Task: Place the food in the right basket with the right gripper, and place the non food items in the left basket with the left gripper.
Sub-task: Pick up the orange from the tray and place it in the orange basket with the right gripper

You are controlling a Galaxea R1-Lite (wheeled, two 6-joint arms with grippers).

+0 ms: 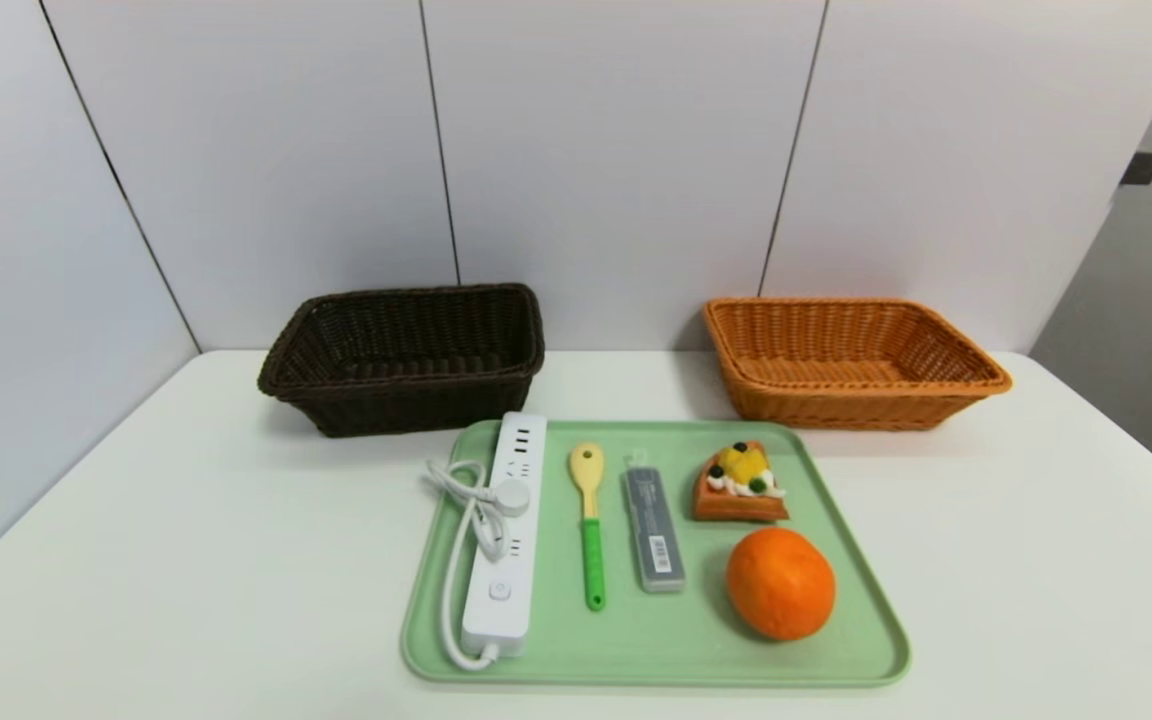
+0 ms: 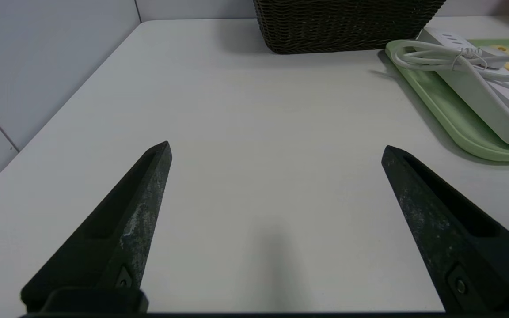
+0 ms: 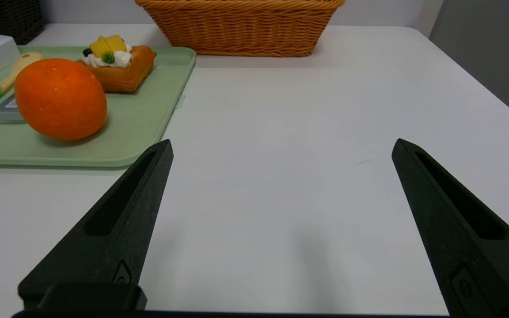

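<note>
Both hands are released and grasp nothing, poised over bare tabletop [image 2: 254,132]. Ahead of the left hand [image 2: 276,148] stands the dark basket [image 2: 347,26], the power strip [image 2: 480,88] toward its inner side. Ahead of the right hand [image 3: 281,145] sits the orange basket [image 3: 241,26]; the orange [image 3: 60,99] and waffle cake [image 3: 119,66] lie on the green tray [image 3: 148,119] inward.

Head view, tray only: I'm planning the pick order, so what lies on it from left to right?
Power strip → spoon → grey case. The waffle cake and orange share the right end, the cake behind the orange.
</note>
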